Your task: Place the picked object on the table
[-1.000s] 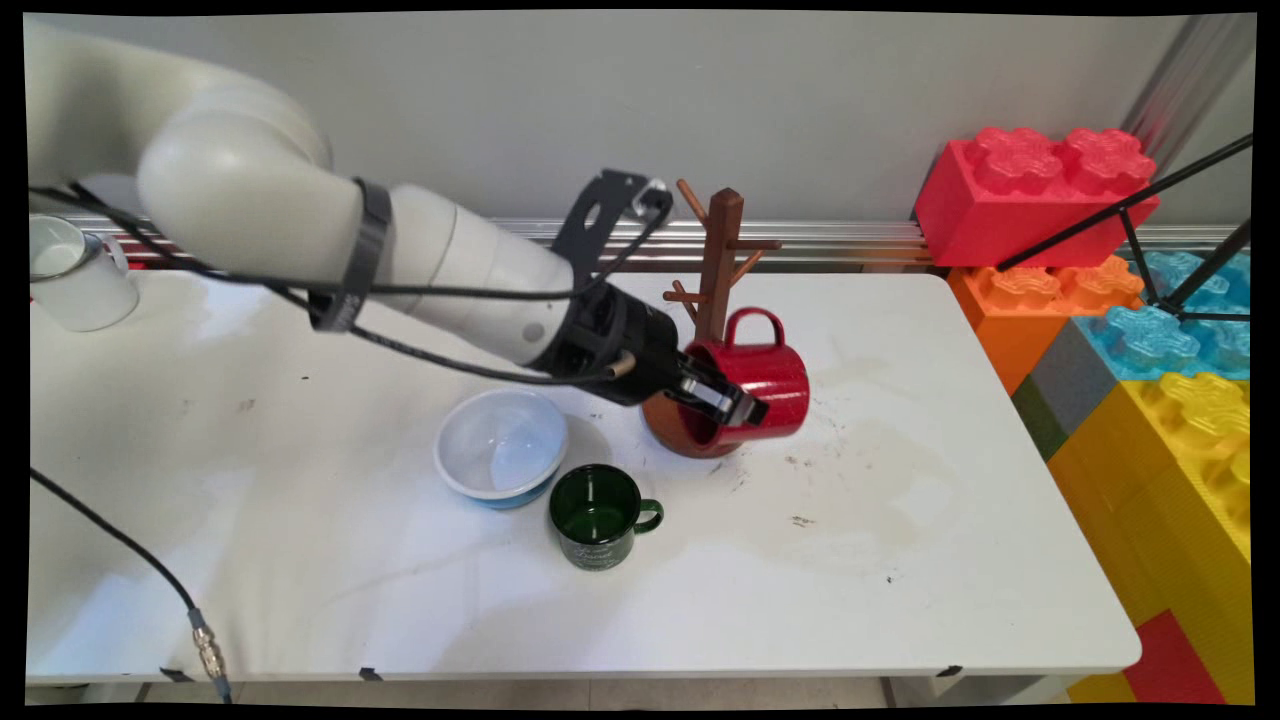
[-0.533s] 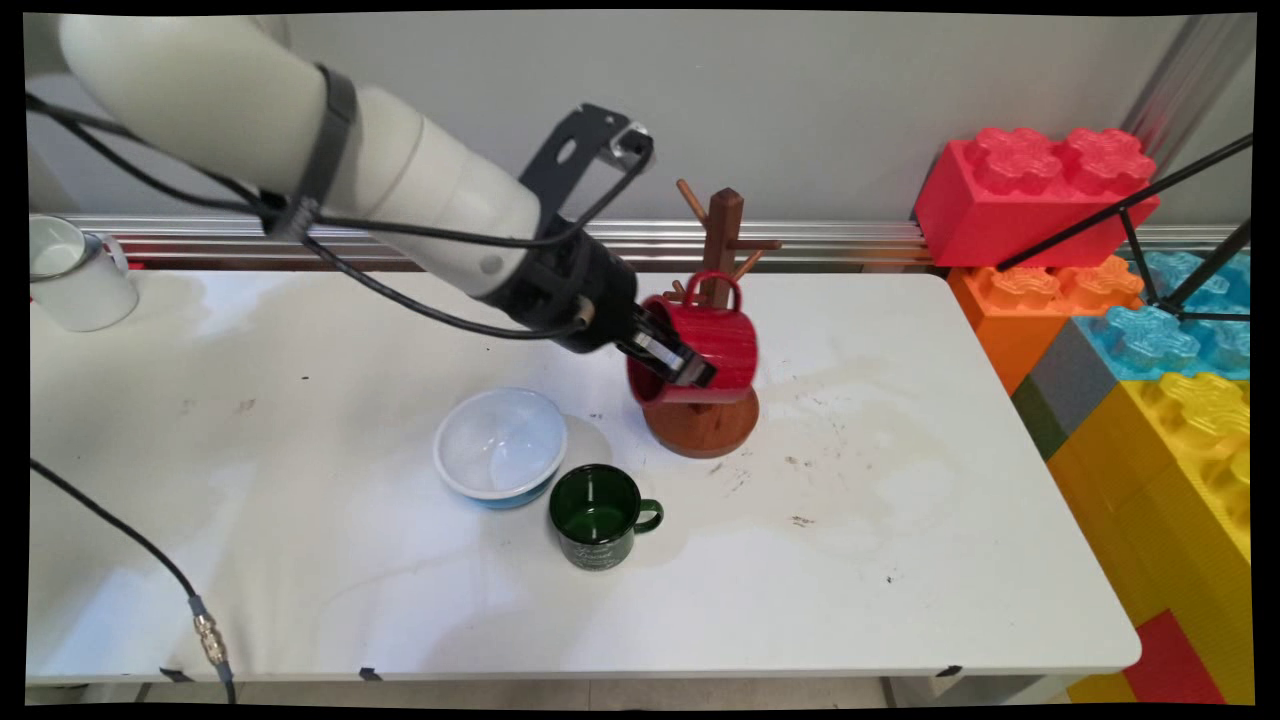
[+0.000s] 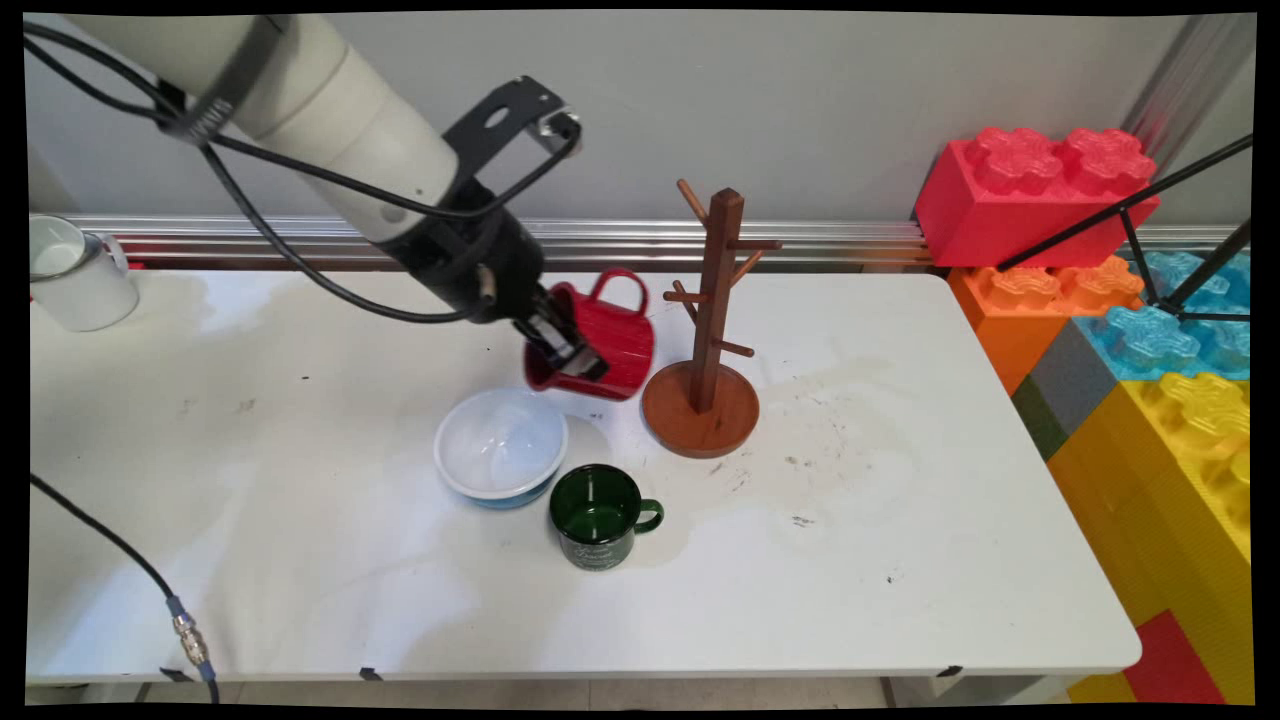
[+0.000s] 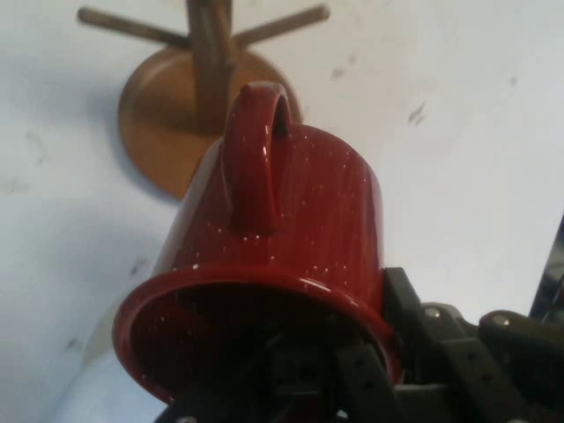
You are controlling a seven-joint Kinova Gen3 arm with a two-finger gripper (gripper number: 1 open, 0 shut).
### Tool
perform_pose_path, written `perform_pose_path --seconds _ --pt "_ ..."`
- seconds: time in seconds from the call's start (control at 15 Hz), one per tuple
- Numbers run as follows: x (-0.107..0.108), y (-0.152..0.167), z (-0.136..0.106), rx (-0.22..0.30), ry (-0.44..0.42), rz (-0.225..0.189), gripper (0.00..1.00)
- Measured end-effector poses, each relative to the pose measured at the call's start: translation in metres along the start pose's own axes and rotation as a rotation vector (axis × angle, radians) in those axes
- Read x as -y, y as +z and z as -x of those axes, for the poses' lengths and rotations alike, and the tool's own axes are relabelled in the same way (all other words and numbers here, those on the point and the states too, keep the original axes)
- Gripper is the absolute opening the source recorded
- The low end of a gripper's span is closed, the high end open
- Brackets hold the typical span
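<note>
White worktop point(image 3: 900, 560), one wooden rack point(image 3: 706, 345) upright, one bowl point(image 3: 500, 445), red mug point(image 3: 600, 340) held tipped above bowl, mouth toward gripper point(image 3: 560, 350), handle up, gripper clamped on its rim, one green mug point(image 3: 598, 515), one white mug point(image 3: 75, 272) far left.

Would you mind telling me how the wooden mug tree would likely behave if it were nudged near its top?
The mug tree looks stiff. Tall and thin, it may tip, though its wide round base should steady it.
</note>
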Motion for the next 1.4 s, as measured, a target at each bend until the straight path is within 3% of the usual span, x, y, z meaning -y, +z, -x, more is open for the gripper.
perform_pose_path --seconds 0.53,1.0,1.4 --pt "0.044 -0.029 0.01 0.179 0.124 -0.085 0.0" --pt "0.081 -0.026 0.003 0.251 0.215 -0.185 0.0" --pt "0.1 0.009 -0.008 0.311 0.263 -0.259 0.0"
